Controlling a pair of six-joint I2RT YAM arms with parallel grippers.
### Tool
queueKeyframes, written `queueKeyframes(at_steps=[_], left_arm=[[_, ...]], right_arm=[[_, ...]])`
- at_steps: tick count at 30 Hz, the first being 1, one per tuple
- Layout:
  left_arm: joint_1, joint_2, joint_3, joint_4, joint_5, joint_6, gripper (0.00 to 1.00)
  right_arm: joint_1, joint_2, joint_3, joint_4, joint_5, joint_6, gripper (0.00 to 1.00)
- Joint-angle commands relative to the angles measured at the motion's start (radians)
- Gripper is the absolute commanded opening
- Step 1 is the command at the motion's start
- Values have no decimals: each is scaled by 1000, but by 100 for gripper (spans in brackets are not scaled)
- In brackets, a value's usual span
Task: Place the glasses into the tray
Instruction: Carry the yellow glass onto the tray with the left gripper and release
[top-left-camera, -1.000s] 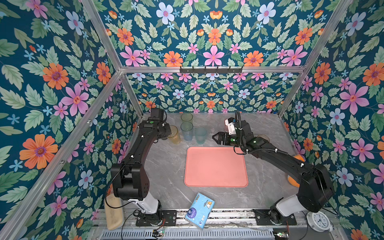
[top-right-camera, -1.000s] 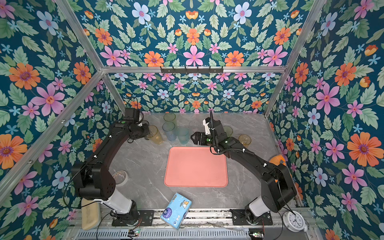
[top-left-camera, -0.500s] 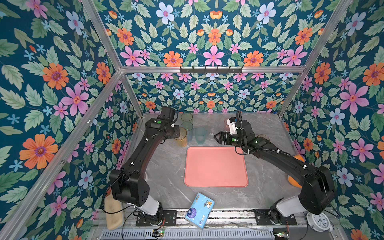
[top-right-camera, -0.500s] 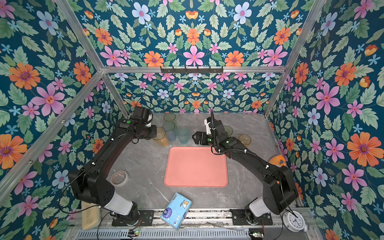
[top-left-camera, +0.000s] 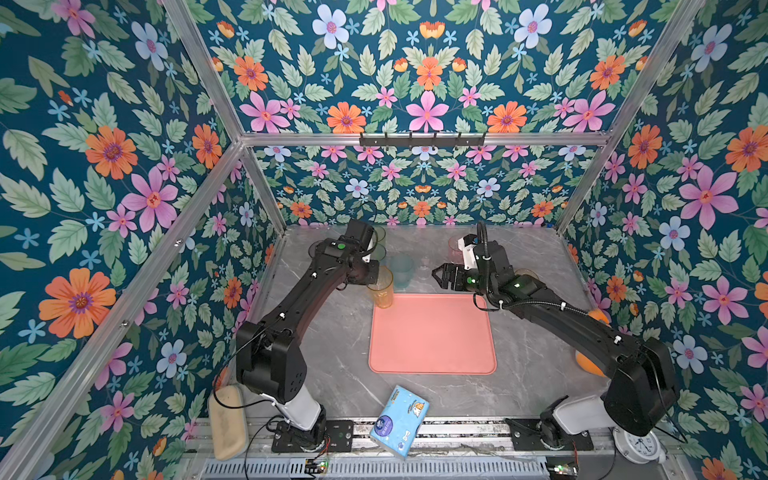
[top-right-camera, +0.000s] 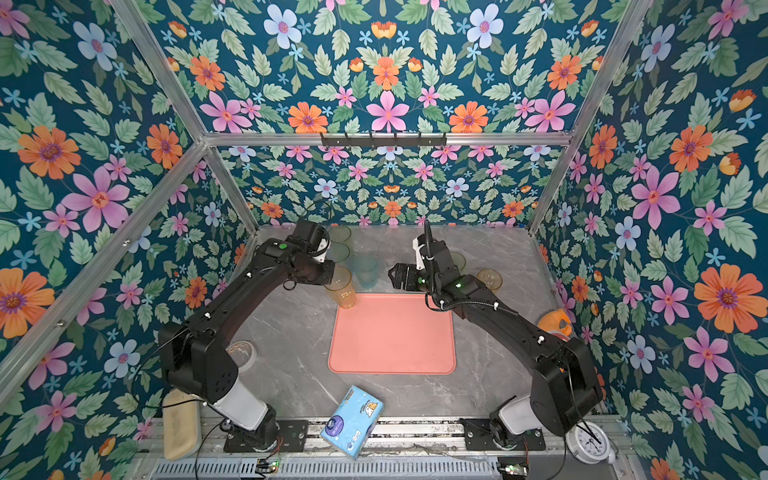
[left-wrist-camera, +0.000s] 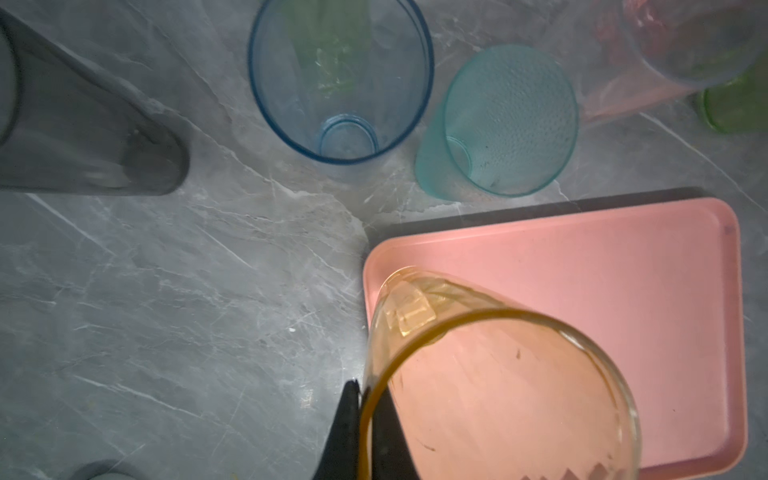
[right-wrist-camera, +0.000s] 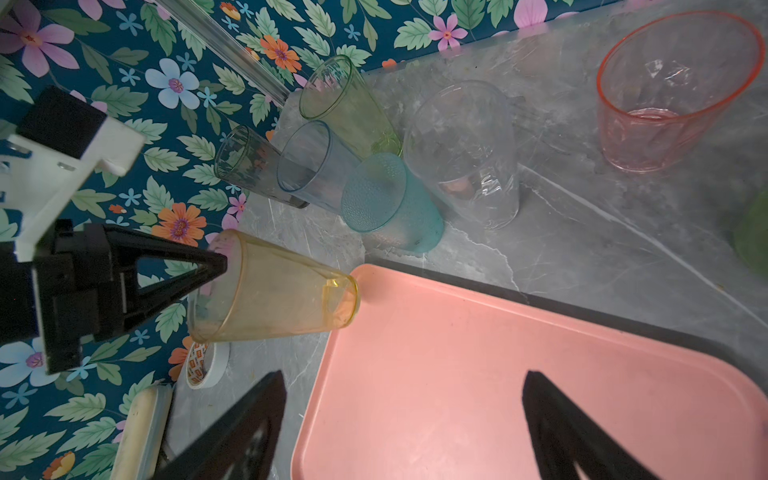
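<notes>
**Tissue pack**: one, at the near edge of the table.

**Tape roll**: one, on the table beside the left arm's base.

**Tray**: one, flat on the middle of the table, between the two arms.

**Glasses**: nine in all, counted across the views. One is held and eight stand on the table.

- **Amber glass**: one, in the left claw. The claw is pinched tight on the rim, one finger inside and one outside. The glass hangs tilted, with its base over the tray's far left corner. Whether the base touches the tray cannot be told.

**Right claw**: jaws spread wide, nothing between them. It hovers above the tray's far edge, toward the right corner, well apart from the amber glass.

**Glasses beyond the tray, left cluster**: five, upright and close together.
- Teal: one, nearest the tray.
- Blue: one, just behind the teal.
- Clear: one, beside the teal.
- Grey: one, beside the blue on the left arm's side.
- Tall green: one, farthest back, by the wall.

**Glasses beyond the tray, right group**: three, upright and spaced apart.
- Yellow: one, just right of the right arm.
- Short green: one, partly behind that arm.
- Pink: one, farther back, behind the right wrist.
</notes>
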Motion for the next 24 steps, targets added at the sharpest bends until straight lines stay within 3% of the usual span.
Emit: queueKeyframes(at_steps=[1,24], left_arm=[[-17,4,-18,24,5,-8,0],[-43,55,-66,97,-54,-13,0]], right_arm=[[0,1,0,-4,20,5,90],[0,4,0,-7,19,-1,91]])
